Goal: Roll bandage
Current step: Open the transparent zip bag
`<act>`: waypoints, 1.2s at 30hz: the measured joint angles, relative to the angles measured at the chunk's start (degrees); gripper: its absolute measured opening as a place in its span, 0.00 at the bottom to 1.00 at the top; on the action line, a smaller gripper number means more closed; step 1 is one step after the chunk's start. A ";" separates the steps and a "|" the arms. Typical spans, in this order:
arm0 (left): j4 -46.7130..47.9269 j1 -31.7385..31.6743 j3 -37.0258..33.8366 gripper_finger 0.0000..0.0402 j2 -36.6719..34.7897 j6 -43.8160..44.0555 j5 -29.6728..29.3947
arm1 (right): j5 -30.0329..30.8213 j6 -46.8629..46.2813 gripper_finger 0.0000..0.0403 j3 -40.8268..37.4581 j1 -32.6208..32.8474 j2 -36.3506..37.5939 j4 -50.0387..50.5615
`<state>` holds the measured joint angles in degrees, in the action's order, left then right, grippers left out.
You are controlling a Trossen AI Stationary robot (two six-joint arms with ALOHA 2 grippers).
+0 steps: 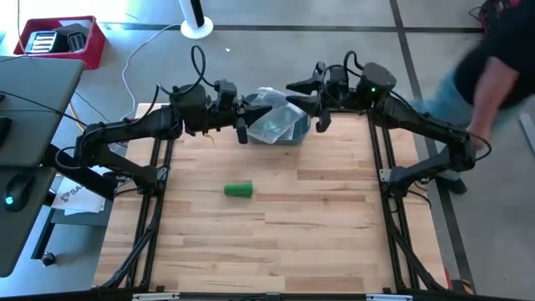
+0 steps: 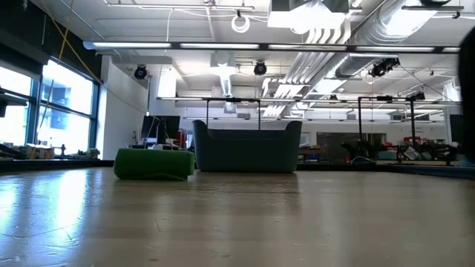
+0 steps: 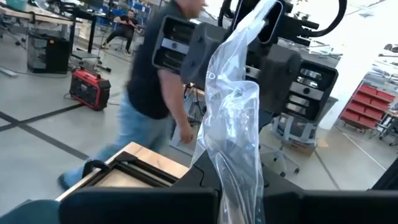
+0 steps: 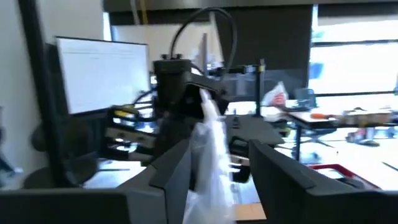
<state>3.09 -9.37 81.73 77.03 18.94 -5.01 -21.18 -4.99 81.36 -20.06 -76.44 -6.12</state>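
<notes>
A clear plastic bag (image 1: 272, 113) hangs between my two grippers, above a grey-blue bin (image 1: 292, 132) at the table's far middle. My left gripper (image 1: 243, 119) is shut on the bag's left side and my right gripper (image 1: 313, 109) is closing on its right side. The bag also shows in the left wrist view (image 3: 233, 143) and the right wrist view (image 4: 211, 155). A green rolled bandage (image 1: 238, 191) lies on its side on the table, nearer than the bin; it also shows in the low view (image 2: 152, 165), left of the bin (image 2: 247, 147). My left gripper pinches a bunched part of the bag's left side (image 3: 239, 186) between its two fingers, coming level from the table's left. The bag rises crumpled beyond the fingers, clear of the table. My right gripper is closing on a bunched part of the bag's right side (image 4: 212, 180) between its two fingers, coming level from the table's right. The bag stands crumpled between the fingers, above the bin.
A person (image 1: 481, 75) moves past the table's far right corner and also shows in the left wrist view (image 3: 155, 93). A red crate (image 1: 63, 39) and a desk (image 1: 33, 109) stand off the table at the left. Bare wood (image 1: 276, 242) lies nearer than the bandage.
</notes>
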 joint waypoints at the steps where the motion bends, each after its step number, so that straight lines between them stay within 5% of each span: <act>1: 0.03 0.00 0.00 0.00 0.00 0.00 0.01 | 1.17 0.49 0.38 0.00 0.29 -0.10 -0.11; 12: 1.60 0.00 0.00 0.01 0.00 0.44 0.06 | 0.75 0.54 0.03 0.00 1.05 -0.18 3.92; 21: 13.49 -0.13 -0.04 0.25 -4.66 -10.41 -1.40 | -4.62 -4.18 0.01 0.00 -3.10 3.95 13.43; 29: -4.60 -0.32 0.02 0.47 -3.98 -17.68 -3.26 | -12.56 -6.52 0.00 0.00 -6.23 4.14 14.80; 36: -14.75 -0.42 0.01 0.51 1.83 -16.07 -1.87 | -12.74 -5.48 0.00 0.00 -6.16 4.06 14.84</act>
<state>-11.66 -9.78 81.75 78.87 2.87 -6.87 -33.92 -10.47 81.36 -26.22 -72.38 8.72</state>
